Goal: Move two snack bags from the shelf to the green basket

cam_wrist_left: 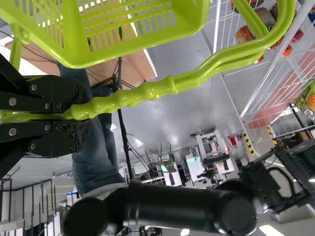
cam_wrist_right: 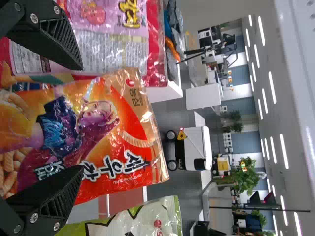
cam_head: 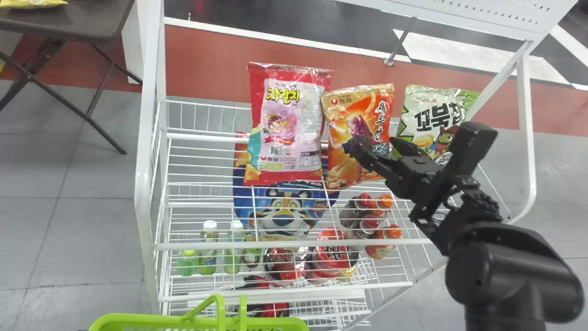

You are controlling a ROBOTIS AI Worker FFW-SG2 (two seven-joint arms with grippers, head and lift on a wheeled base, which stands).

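Left claw (cam_wrist_left: 81,117) is closed tightly around the handle (cam_wrist_left: 165,87) of the green basket (cam_head: 138,318), and right claw (cam_head: 376,146) has its two fingers spread wide, before the orange snack bag (cam_head: 351,117), with nothing held between them that I can see. At left is a brown folding table (cam_head: 69,23); then comes the white wire shelf (cam_head: 202,138), where the snack bags are in one row, over a floor of grey tiles (cam_head: 92,230) with a red band (cam_head: 202,59). Behind, the right wrist view shows a room with green plants (cam_wrist_right: 246,174) and long ceiling lamps (cam_wrist_right: 273,88).

On the table, the yellow packet (cam_head: 32,2) is cut by the edge. The basket is cut at the bottom of the head view, so its content I cannot tell. The right arm (cam_head: 496,271) covers a part of the green-white bag (cam_head: 429,119).

Counting from left, the row has three bags: one red-pink (cam_head: 294,119), one orange, one green-white. Lower are three small green bottles (cam_head: 209,250), one blue tiger packet (cam_head: 285,207), and four bottles with red or orange caps (cam_head: 385,201)
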